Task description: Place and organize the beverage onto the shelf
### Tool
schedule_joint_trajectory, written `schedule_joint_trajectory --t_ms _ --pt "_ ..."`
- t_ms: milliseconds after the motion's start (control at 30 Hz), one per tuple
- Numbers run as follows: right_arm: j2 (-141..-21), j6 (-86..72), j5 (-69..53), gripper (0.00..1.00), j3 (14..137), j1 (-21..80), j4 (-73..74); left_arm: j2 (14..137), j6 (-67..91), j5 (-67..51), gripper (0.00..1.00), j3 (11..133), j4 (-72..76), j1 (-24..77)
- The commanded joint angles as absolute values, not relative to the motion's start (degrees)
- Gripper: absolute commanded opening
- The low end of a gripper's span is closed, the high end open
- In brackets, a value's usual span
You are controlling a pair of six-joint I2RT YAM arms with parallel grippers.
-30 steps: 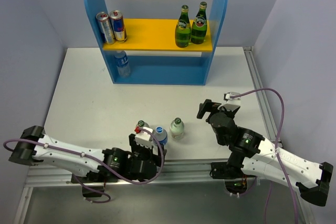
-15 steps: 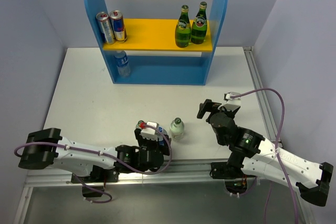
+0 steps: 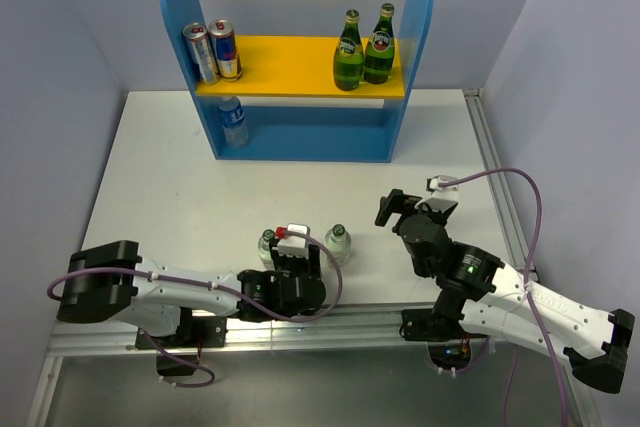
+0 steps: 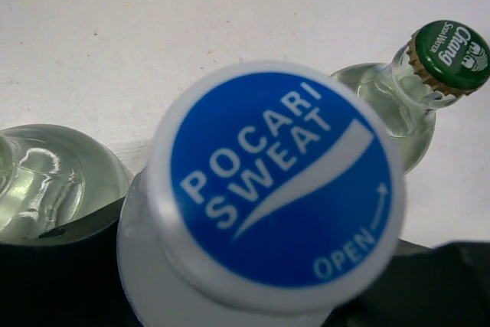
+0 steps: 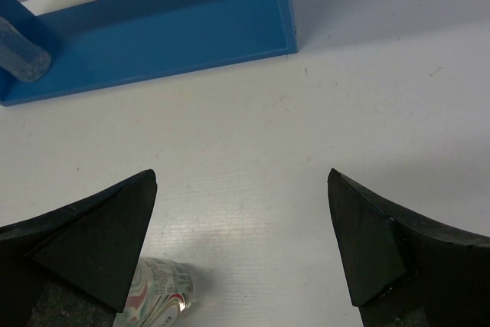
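Bottle pickup underway: left gripper is straddling the blue-capped bottle, and I cannot tell whether it is pinching. Right gripper is hanging spread. Lifting it to the shelf probably needs a firm pinch.

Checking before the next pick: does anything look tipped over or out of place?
No: the right wrist view shows what looks like a clear bottle standing upright on the table, just by the open right gripper.

Green bottles stand on the shelf; a blue-capped bottle stands between two clear bottles.
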State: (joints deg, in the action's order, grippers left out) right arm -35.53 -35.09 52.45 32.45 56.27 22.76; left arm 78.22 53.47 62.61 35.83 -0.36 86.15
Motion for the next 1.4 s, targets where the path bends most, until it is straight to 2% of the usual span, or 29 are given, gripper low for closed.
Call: schedule_joint_trajectory --t_ms 0,233,400,633,833,1000,1367 --pt "-35.86 -35.51 53.79 0.99 33.40 56.51 21.10 77.35 52.49 65.65 0.00 40.60 -4.48 86.05" --pt "-35.33 -35.42 53.61 0.99 33.14 56.51 20.92 68.74 41.50 66.01 0.00 45.60 -3.26 85.70" --pt "-35.07 -35.24 53.35 0.99 33.05 56.43 20.83 61.18 30.87 60.91 0.00 48.60 3.77 82.80" --pt "-34.37 -35.42 53.09 0.99 32.61 56.51 20.74 59.33 20.14 56.26 0.00 52.29 11.23 72.53" --pt "-34.37 -35.51 52.65 0.99 32.52 56.43 20.83 62.75 17.58 47.48 0.00 52.56 20.01 56.80" --pt "-34.98 -34.98 51.68 0.99 32.52 56.43 20.04 71.62 14.07 40.88 0.00 54.58 26.80 45.38" --pt "-35.77 -34.37 50.98 0.99 32.17 56.43 18.90 87.96 10.19 32.79 0.00 55.72 46.49 35.86"
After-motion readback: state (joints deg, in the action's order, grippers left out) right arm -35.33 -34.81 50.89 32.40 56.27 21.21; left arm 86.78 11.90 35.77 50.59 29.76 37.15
